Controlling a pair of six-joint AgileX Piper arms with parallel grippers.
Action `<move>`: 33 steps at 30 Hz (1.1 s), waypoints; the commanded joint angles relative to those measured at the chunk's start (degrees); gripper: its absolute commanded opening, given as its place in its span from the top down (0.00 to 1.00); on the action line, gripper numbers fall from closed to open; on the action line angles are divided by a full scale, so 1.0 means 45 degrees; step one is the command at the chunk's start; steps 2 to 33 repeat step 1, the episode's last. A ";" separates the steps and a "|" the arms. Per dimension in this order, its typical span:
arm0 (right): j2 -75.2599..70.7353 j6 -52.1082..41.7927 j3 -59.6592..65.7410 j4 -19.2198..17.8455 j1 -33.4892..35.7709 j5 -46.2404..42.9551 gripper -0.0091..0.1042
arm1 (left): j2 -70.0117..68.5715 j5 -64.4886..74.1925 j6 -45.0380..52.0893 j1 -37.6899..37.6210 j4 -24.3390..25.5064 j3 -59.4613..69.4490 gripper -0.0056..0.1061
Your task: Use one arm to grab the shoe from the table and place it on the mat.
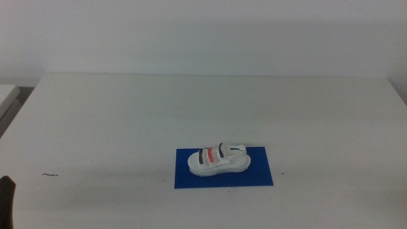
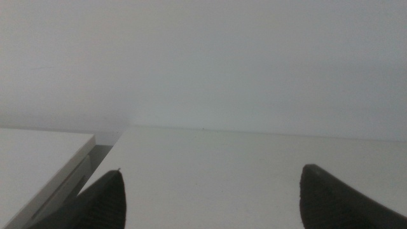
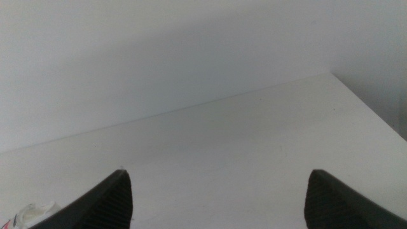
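Left claw (image 2: 210,197) and right claw (image 3: 216,194) are seen spread wide, nothing held, both parked at the near edge. Farther out, shoe (image 1: 218,159) is set upright on mat (image 1: 257,173) on counter (image 1: 203,102). Task judged done.

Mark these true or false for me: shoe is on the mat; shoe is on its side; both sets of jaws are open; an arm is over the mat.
1. The shoe rests on the blue mat. True.
2. The shoe lies on its side. False: it stands on its sole, straps up.
3. The left gripper and right gripper have their jaws apart. True.
4. An arm hangs over the mat. False: nothing is above it; only a dark part shows at the middle view's lower left edge.
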 commanded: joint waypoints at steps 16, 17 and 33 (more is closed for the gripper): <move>-0.0060 -0.0046 0.0031 -0.0092 0.0023 -0.0105 0.22 | -0.0055 -0.0010 -0.0113 -0.0006 0.0028 0.0005 0.11; -0.0060 -0.0046 0.0031 -0.0092 0.0023 -0.0105 0.22 | -0.0055 -0.0010 -0.0113 -0.0006 0.0028 0.0005 0.11; -0.0060 -0.0046 0.0031 -0.0092 0.0023 -0.0105 0.22 | -0.0055 -0.0010 -0.0113 -0.0006 0.0028 0.0005 0.11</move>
